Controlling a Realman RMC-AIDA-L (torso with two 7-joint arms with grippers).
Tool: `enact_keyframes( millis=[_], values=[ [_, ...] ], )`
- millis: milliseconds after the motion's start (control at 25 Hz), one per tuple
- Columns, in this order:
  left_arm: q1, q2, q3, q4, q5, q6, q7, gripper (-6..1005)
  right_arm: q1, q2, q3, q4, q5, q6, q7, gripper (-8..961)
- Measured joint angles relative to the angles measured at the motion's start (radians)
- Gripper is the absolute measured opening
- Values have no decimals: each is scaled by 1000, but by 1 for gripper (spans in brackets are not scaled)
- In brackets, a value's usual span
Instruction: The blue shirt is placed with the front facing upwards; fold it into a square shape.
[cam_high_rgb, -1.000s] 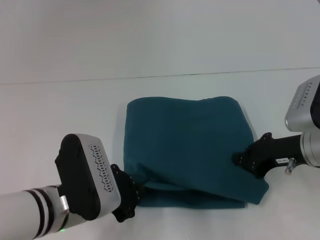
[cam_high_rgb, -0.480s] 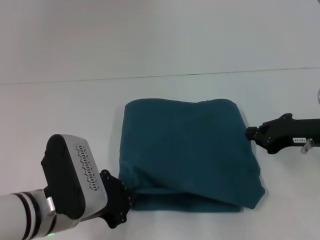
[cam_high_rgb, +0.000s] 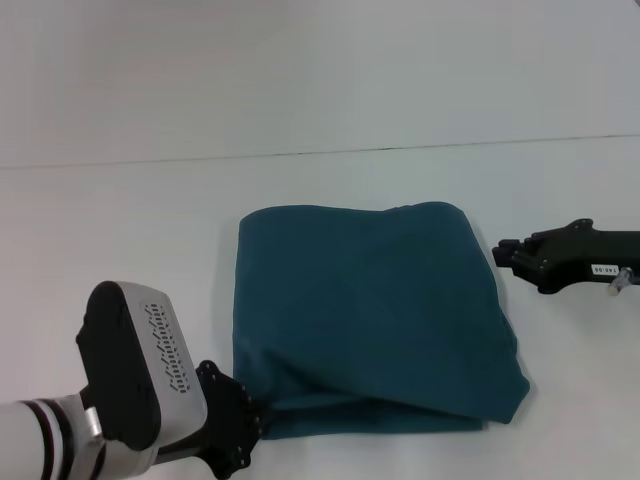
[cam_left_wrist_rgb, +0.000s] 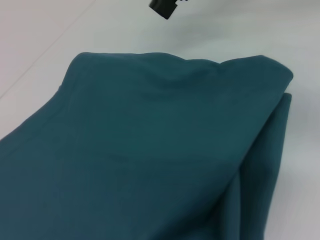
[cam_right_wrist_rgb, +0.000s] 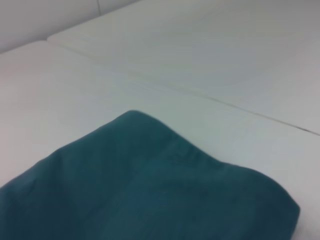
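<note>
The blue shirt, folded to a rough square, lies mid-table; it looks soft, light and limp, best pinched at its layered near edge. Left gripper touches its near-left corner, right gripper stands apart; I cannot tell either grip.

The head view looks forward and down from above, taking in the whole shirt on the table from some way off. The left wrist view sits close over the shirt, low at its near-left corner, facing across it toward the right gripper. The right wrist view looks from beside the shirt across its far edge. All three share the shirt
</note>
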Motion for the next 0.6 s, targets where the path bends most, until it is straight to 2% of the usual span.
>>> enact_keyframes(
  millis=[120, 400, 520, 600],
  values=[
    [3, 0, -9, -13, 0, 21, -26, 20, 0, 0, 17, 0, 9, -4, 2, 112],
    [29, 0, -49, -96, -33, 93, -92, 173, 0, 0, 66, 2, 45, -49, 0, 138],
    [31, 0, -99, -113, -97, 126, -83, 226, -4, -1, 81, 0, 70, -83, -19, 149],
    [28, 2, -170, -100, -209, 154, -48, 262, -10, -1, 102, -1, 90, -118, -47, 181]
  ],
)
